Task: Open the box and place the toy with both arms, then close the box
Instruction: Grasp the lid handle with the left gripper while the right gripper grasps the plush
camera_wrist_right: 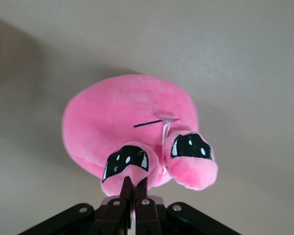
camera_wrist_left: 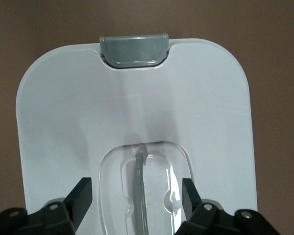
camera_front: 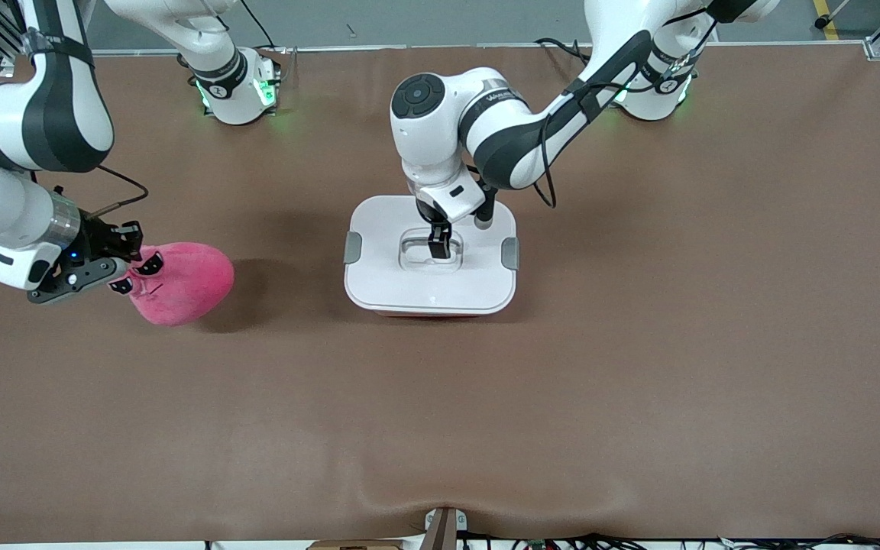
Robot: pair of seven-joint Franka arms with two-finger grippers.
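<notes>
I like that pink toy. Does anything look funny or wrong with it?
A bit. The right gripper pinches the toy by one eye only, so it hangs from that eye. The box looks fine, lid on.

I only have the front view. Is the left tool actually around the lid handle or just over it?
Observer: The left tool is low over the box; in the left wrist view its fingers stand apart on either side of the clear handle, not yet pinching it.
Operator: Lid still on?
Observer: Yes, the lid sits flat, and the grey clip in that view is down.
Operator: Right tool's hold on the toy?
Observer: The right tool is shut on one protruding eye of the toy, not its body.
</notes>
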